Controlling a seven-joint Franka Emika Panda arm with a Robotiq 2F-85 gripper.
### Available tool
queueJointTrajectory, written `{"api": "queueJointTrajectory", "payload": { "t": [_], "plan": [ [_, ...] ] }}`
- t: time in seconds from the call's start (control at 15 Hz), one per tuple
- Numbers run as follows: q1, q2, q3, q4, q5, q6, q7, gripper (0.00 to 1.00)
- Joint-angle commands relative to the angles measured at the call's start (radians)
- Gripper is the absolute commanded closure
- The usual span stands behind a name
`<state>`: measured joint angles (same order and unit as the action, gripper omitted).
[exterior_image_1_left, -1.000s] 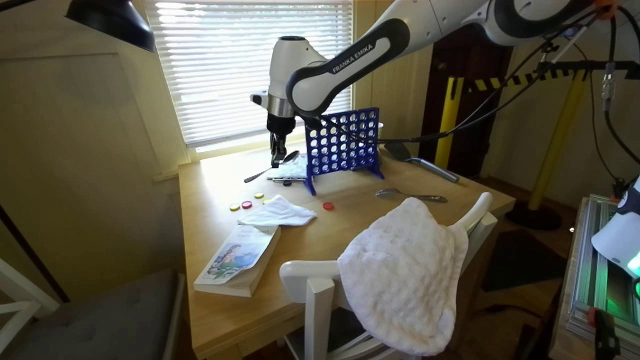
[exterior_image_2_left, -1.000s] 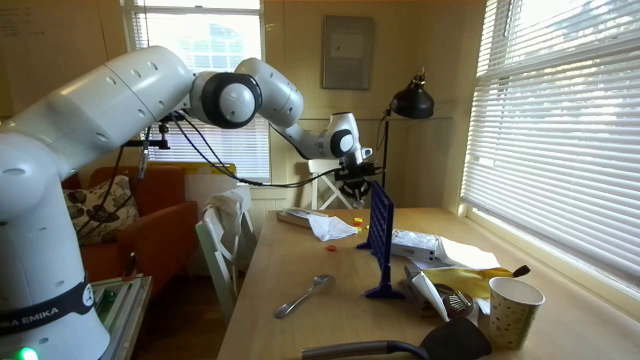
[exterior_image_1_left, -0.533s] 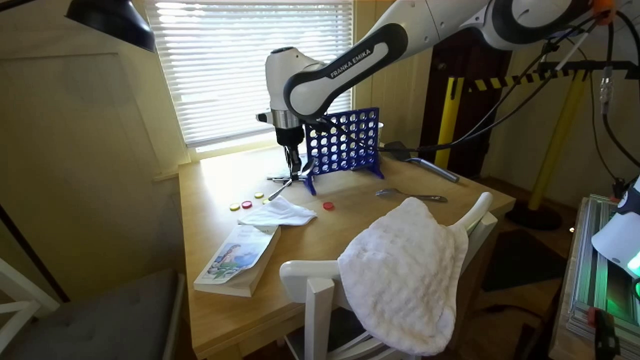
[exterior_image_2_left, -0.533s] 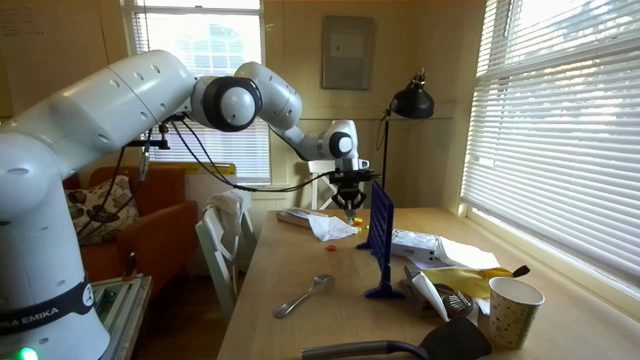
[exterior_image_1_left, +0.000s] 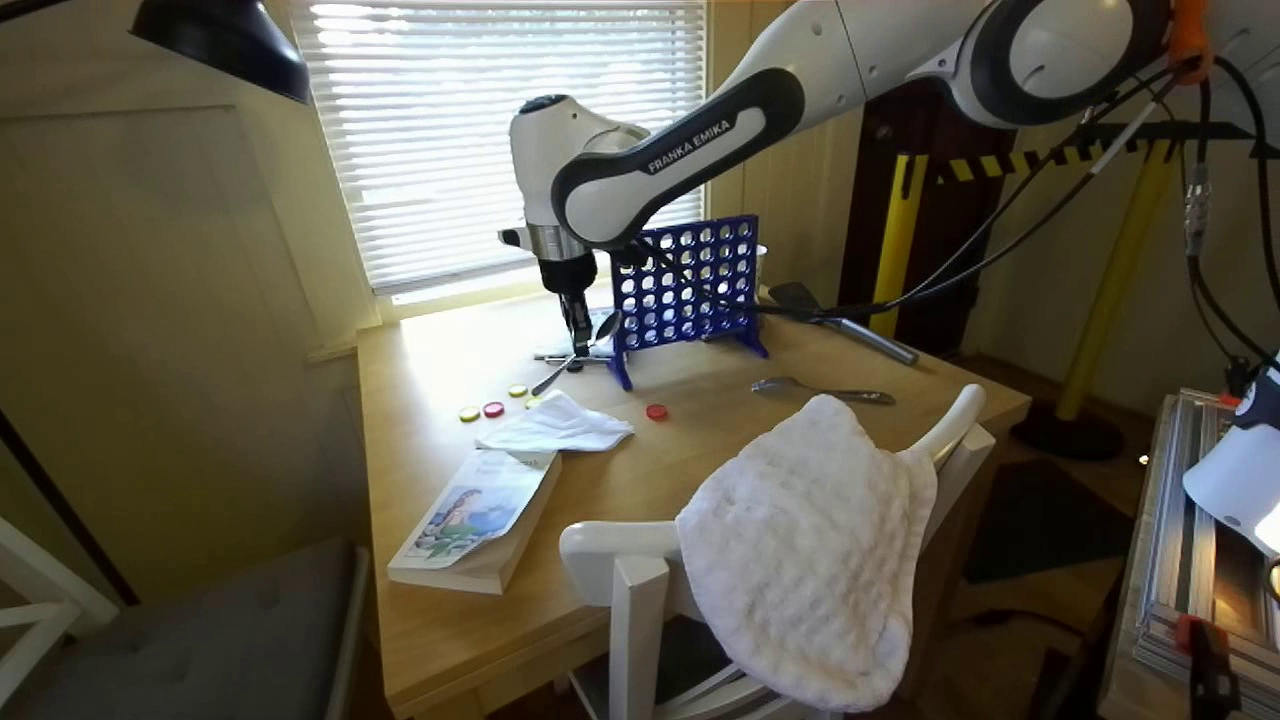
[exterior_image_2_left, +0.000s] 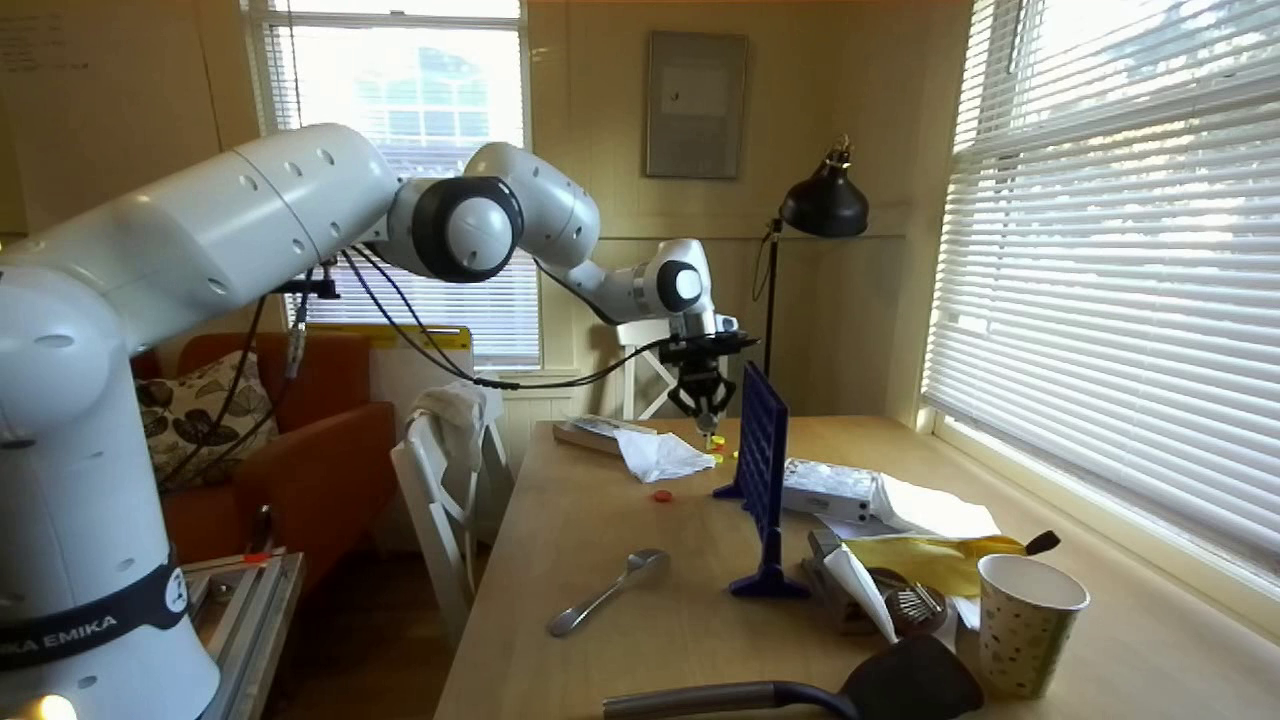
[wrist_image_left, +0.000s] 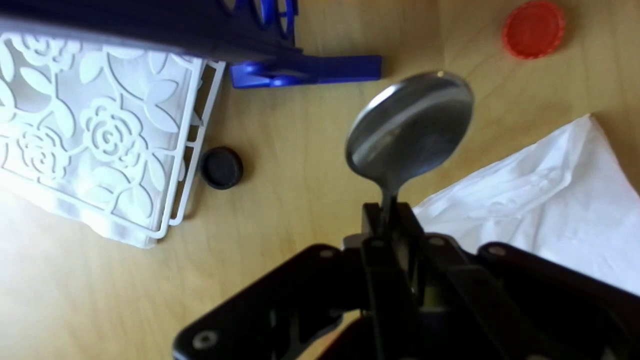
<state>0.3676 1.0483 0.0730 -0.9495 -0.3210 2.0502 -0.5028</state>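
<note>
"FRANKA EMIKA" is printed along the arm (exterior_image_1_left: 690, 147); on its base, in an exterior view, only "KA EMIKA" is spared by the left edge. Lettering on the cover of the book (exterior_image_1_left: 475, 515) is too small to be made out, and faint writing on the wall (exterior_image_2_left: 120, 120), at ten o'clock in an exterior view, cannot be read either. A metal spoon (wrist_image_left: 410, 127) is pinched between the fingers of the gripper (wrist_image_left: 389, 215), its bowl pointed to twelve o'clock in the wrist view, where most of its handle is hidden by the fingers. In an exterior view the handle is seen slanting to half past seven over the table (exterior_image_1_left: 625, 485); whether its end is touching cannot be told. From the fingertips, in the wrist view, a black disc (wrist_image_left: 221, 168) is seen at half past nine, just beside a white openwork holder (wrist_image_left: 111, 132) that is cut off by the left edge. A blue grid frame (wrist_image_left: 200, 32), cropped at the top, is placed between ten and eleven, a red disc (wrist_image_left: 534, 30) at one. At three, a white napkin (wrist_image_left: 545, 200) is cut by the right edge.
</note>
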Motion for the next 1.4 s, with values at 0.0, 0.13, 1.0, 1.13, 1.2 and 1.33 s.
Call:
{"api": "queueJointTrajectory", "payload": {
  "t": [0.0,0.13,1.0,1.13,1.2,1.33],
  "plan": [
    [0.021,0.052,-0.006,0.106,-0.011,-0.126,0.013,0.98],
    [0.033,0.074,-0.013,0.14,-0.029,-0.129,0.006,0.98],
    [0.066,0.203,-0.055,0.327,-0.027,-0.064,-0.005,0.98],
    [0.066,0.217,-0.055,0.35,-0.021,-0.074,-0.006,0.98],
    [0.066,0.223,-0.054,0.36,-0.017,-0.086,-0.008,0.98],
    [0.068,0.227,-0.054,0.374,-0.013,-0.135,-0.013,0.98]
  ]
}}
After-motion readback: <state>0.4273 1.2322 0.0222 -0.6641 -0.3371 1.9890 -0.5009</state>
